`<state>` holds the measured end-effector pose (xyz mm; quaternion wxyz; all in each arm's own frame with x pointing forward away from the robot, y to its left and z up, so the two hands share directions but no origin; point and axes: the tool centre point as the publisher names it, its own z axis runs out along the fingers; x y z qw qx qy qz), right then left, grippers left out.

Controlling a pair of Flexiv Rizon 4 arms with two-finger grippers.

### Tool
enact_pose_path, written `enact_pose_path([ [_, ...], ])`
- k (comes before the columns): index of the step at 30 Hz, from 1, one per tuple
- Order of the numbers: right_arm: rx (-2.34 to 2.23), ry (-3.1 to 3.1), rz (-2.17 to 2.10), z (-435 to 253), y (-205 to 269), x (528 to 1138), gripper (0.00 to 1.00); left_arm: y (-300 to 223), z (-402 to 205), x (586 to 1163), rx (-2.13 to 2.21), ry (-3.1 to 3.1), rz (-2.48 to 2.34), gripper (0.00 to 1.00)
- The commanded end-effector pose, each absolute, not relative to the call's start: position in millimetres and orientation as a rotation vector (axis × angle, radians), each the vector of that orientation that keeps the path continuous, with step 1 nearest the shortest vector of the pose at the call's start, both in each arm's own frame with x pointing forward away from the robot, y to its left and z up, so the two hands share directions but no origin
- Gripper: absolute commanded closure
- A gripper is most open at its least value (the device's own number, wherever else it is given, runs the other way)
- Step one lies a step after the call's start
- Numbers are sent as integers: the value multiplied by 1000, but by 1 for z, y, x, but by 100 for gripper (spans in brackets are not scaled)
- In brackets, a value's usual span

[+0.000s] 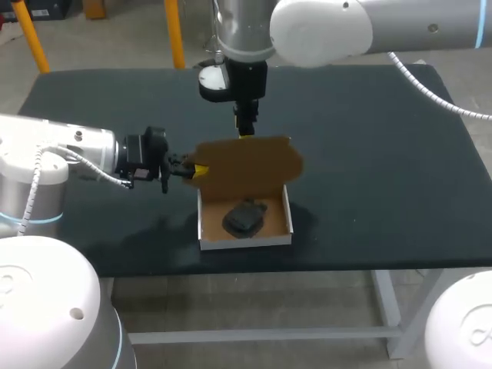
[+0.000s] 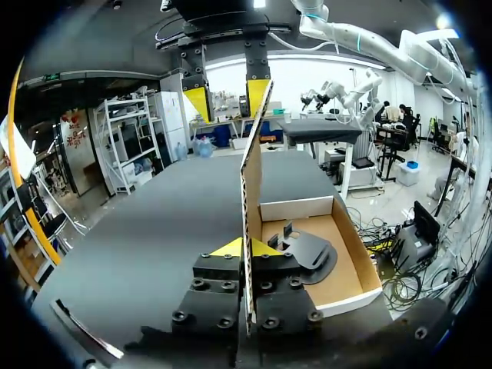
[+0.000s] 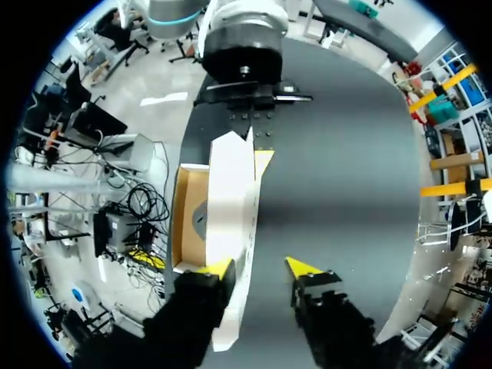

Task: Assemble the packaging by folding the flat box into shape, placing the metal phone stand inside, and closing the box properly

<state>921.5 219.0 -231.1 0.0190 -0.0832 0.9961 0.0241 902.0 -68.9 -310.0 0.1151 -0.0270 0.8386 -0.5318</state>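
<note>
- Cardboard box (image 1: 244, 241), one: a shallow rectangular tray, brown inside with white walls, on the dark desk (image 1: 384, 154); its flat lid (image 1: 250, 165) stands upright.
- Phone stand (image 1: 244, 217), one: dark, lying inside the tray.
- Left end effector (image 1: 200, 171) pinches the lid's side edge; right end effector (image 3: 260, 267) is spread at its top edge.

Black tabletop (image 1: 369, 138) (white frame (image 1: 387, 306))

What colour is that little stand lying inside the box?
Dark grey, almost black. The stand lies in the open box, clearest in the left wrist view.
</note>
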Motion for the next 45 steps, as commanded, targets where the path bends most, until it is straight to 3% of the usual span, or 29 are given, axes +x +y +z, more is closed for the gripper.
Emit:
enact_pose_path([
  [1,-251,3115,93,-233,217,917,55,-69,-311,902,-80,2455,-1559,100],
  [45,-266,3198,57,-263,226,914,51,-69,-311,902,-80,2455,-1559,100],
])
